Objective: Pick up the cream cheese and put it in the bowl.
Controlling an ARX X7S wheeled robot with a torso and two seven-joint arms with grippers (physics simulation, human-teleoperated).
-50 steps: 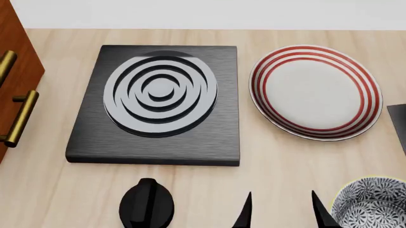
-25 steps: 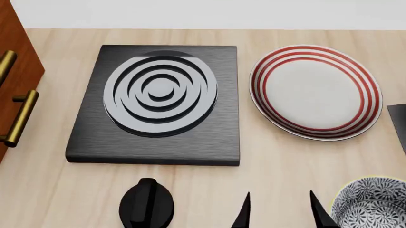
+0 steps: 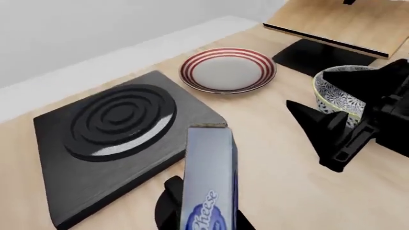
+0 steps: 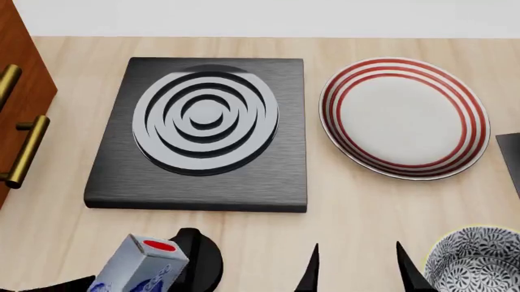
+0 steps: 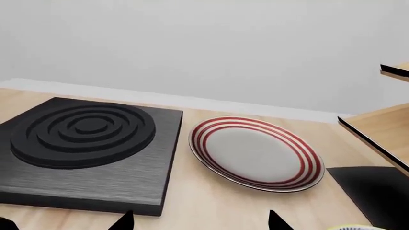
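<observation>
Cream cheese [image 3: 208,184] sits clamped in left pincer [image 3: 198,211]; right pincer [image 4: 355,271] gapes empty.

The cream cheese [image 4: 140,266], held in the left claw [image 3: 198,211], has risen into head view.

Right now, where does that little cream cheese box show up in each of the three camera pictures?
Head view: the cream cheese sits at the bottom edge, left of centre, red end up, below the black burner plate.
Left wrist view: it fills the lower middle, standing up from the left gripper.
Right wrist view: not in it.
Shared landmark: the red-ringed plate, seen in all three, beside the burner plate.
</observation>
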